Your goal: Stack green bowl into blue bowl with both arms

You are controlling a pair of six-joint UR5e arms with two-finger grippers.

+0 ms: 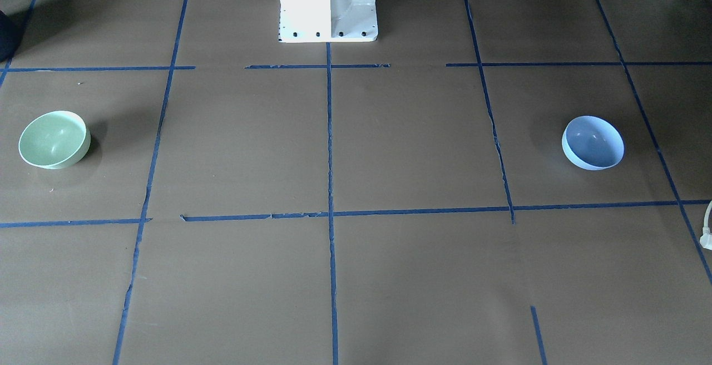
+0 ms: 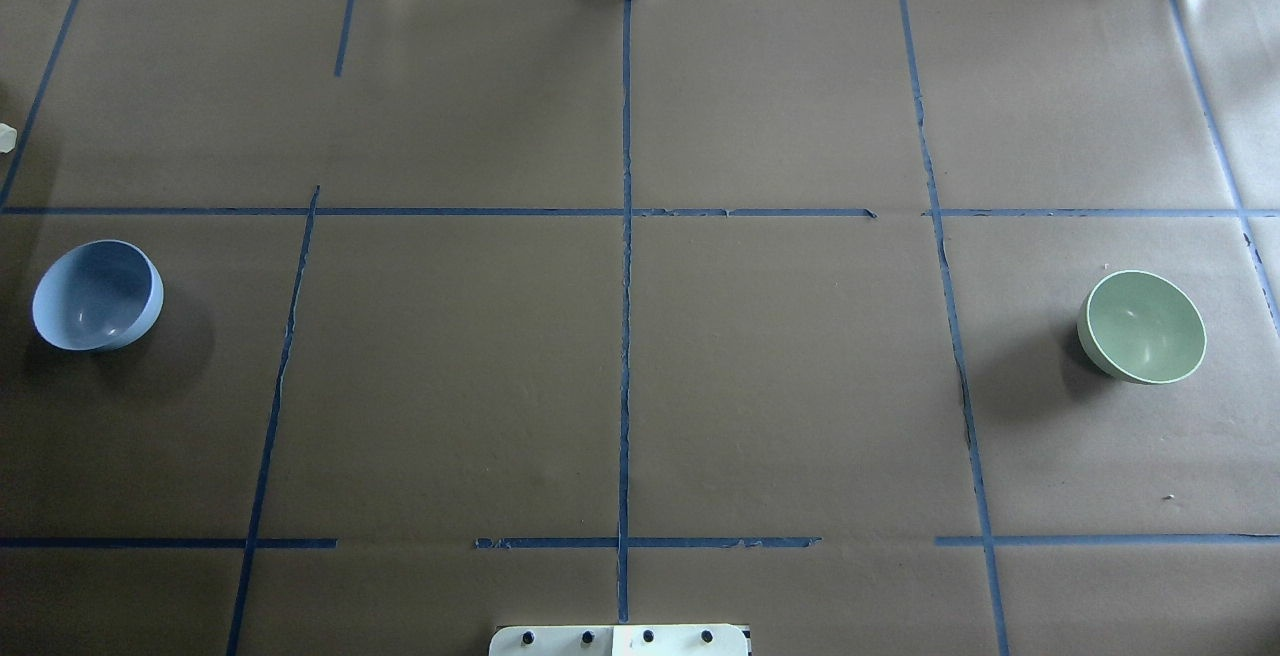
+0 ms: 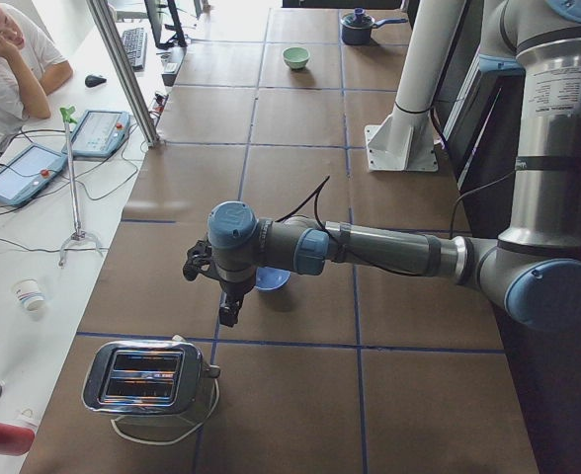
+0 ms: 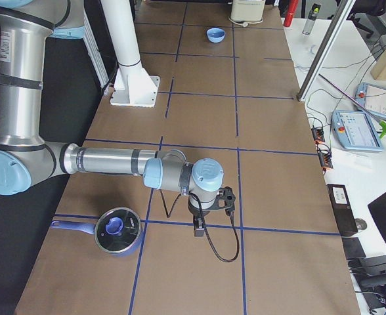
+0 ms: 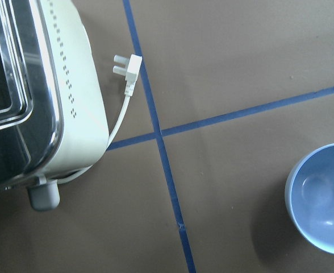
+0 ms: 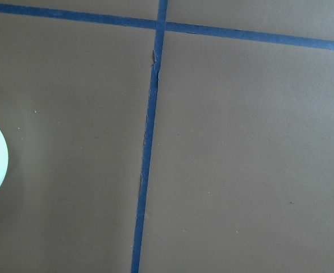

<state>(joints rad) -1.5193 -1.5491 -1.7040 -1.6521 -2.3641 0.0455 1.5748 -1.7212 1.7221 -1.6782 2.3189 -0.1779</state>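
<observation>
Bowls are sitting apart: blue bowl (image 2: 97,294) at nine o'clock, green bowl (image 2: 1142,326) at three. Left claw (image 3: 228,312) and right claw (image 4: 198,228) are hanging; can't tell if open.

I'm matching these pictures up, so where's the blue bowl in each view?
Front-facing: blue bowl right of centre.
Overhead: bowl far left.
Left side: bowl centre, partly behind left arm.
Right side: bowl top, far end.
Left wrist: bowl lower right edge.
Right wrist: not in it.
Shared landmark: blue tape lines.

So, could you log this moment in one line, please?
green bowl: right side, free | blue bowl: left side, empty | stacked: no
</observation>
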